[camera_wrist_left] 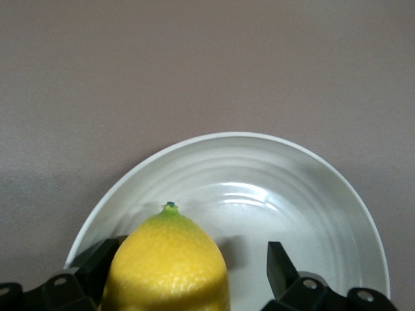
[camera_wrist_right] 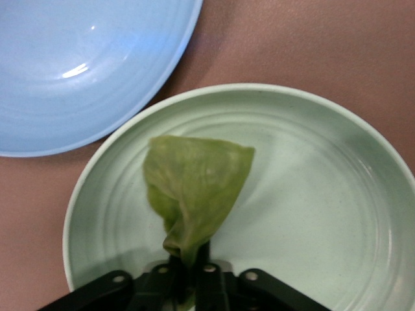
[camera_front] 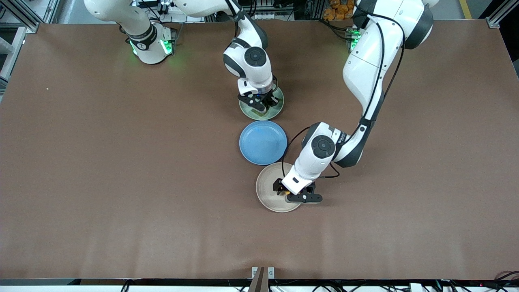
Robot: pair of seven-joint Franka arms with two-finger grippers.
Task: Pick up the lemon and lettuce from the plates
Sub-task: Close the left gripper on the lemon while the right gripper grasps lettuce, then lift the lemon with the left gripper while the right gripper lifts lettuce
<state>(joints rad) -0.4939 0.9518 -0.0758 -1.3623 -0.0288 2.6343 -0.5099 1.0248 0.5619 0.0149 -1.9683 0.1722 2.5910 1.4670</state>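
Observation:
The yellow lemon [camera_wrist_left: 167, 265] lies on the beige-cream plate [camera_wrist_left: 292, 194], which in the front view [camera_front: 265, 190] is the plate nearest the camera. My left gripper [camera_front: 284, 191] is down on this plate, open around the lemon [camera_front: 286, 194]. In the left wrist view [camera_wrist_left: 191, 259] one finger is against the lemon and the other finger [camera_wrist_left: 277, 259] stands apart from it. My right gripper [camera_front: 259, 106] is over the mint green plate [camera_front: 251, 113]. In the right wrist view it [camera_wrist_right: 191, 262] is shut on the green lettuce [camera_wrist_right: 194, 184], whose leaf hangs over that plate [camera_wrist_right: 311, 194].
A blue plate [camera_front: 262, 142] sits between the two other plates, close to both; it also shows in the right wrist view [camera_wrist_right: 78, 65]. The brown table [camera_front: 121, 162] stretches wide toward both arms' ends.

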